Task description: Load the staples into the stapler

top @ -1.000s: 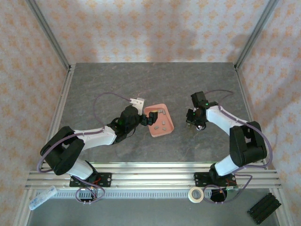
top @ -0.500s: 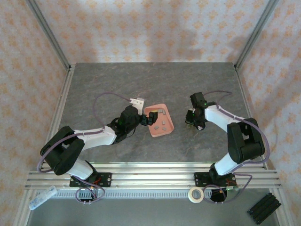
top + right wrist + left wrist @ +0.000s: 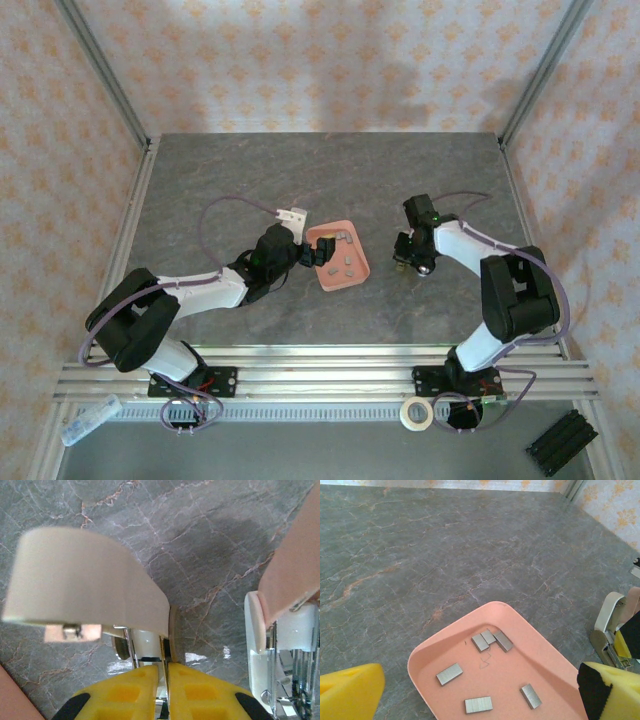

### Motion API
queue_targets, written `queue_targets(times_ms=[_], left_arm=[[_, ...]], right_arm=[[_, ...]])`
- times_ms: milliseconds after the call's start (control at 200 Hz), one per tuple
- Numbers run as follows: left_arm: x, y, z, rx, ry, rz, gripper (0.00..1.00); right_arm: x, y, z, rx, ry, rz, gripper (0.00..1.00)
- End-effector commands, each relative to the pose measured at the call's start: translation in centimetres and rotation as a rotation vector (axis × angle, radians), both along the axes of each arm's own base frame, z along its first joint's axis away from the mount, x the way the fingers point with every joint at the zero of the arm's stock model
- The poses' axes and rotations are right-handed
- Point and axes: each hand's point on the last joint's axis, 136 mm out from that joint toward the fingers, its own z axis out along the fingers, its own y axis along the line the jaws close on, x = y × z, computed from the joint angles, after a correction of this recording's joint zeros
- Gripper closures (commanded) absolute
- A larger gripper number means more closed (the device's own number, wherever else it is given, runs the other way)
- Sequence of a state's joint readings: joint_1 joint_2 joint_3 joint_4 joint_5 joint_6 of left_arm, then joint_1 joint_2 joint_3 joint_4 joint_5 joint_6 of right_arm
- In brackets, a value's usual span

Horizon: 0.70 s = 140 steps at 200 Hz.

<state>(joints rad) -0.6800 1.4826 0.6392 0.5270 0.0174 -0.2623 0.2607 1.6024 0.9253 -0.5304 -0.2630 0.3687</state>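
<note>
Right gripper shut, apparently on the stapler, by a thin strip between its pads, so it may twist loose.

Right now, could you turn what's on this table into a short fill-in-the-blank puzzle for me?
1. The staples lie in a shallow ____ tray.
2. The left claw hangs ____ at that tray's edge.
3. The right claw is clamped ____ on the stapler.
Missing words: pink; open; shut.
</note>
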Motion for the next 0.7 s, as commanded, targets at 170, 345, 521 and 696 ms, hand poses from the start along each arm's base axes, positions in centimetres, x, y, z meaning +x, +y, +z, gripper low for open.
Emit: queue_targets(times_ms=[170,345,521,696], left_arm=[[0.8,-0.3,1.1,0.006,-0.023,0.007,0.01],[1.0,-0.8,1.1,-0.007,-0.021,-0.005,0.01],[1.0,-0.9,1.2,-0.012,-0.023,-0.009,0.01],[0.8,-0.6,1.2,-0.007,-0.024,0.000,0.01]], right_arm=[[0.8,-0.6,2.2,-0.015,-0.064,-0.009,0.83],[0.3,-1.0,3.3,-0.024,-0.080,-0.010,0.81],[0.1,-0.7,2.2,-0.011,-0.049,-0.005,0.81],[-0.1,-0.4,1.0,0.001,-0.022,-0.003,0.82]])
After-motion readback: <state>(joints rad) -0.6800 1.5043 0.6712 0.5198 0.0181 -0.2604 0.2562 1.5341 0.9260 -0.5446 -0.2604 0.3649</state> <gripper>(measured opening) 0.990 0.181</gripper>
